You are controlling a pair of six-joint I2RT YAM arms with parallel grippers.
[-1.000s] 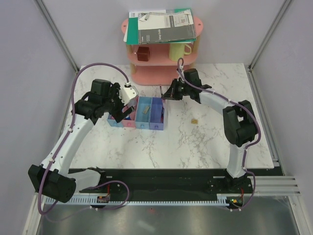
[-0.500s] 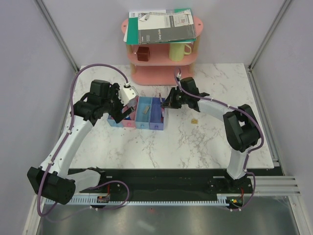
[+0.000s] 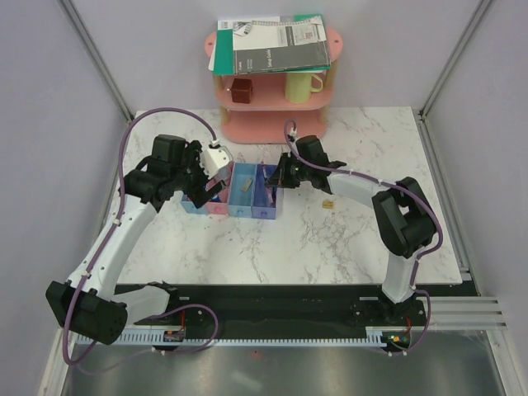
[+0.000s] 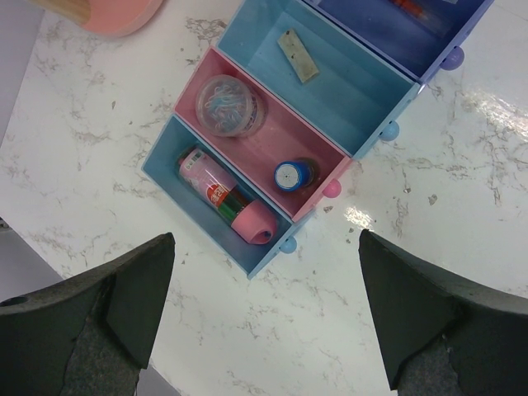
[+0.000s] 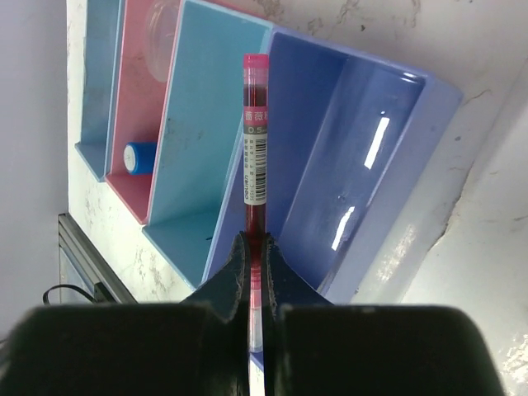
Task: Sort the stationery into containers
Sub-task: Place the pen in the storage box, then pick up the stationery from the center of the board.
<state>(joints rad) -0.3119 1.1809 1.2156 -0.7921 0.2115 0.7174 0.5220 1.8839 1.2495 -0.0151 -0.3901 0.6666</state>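
Tray risk: the trays (image 3: 266,212) could be nudged if the left gripper (image 4: 264,272), held wide open above their left end, were lowered carelessly.
Pen: the red pen (image 5: 254,140) is poised over the inside of the violet tray (image 5: 363,165); released here, it would drop into that tray.
Left arm: bent, pointed down, nothing gripped.
Right arm: stretched left and low at the row's far right end; the pen is pinched in the closed right gripper (image 5: 256,256).
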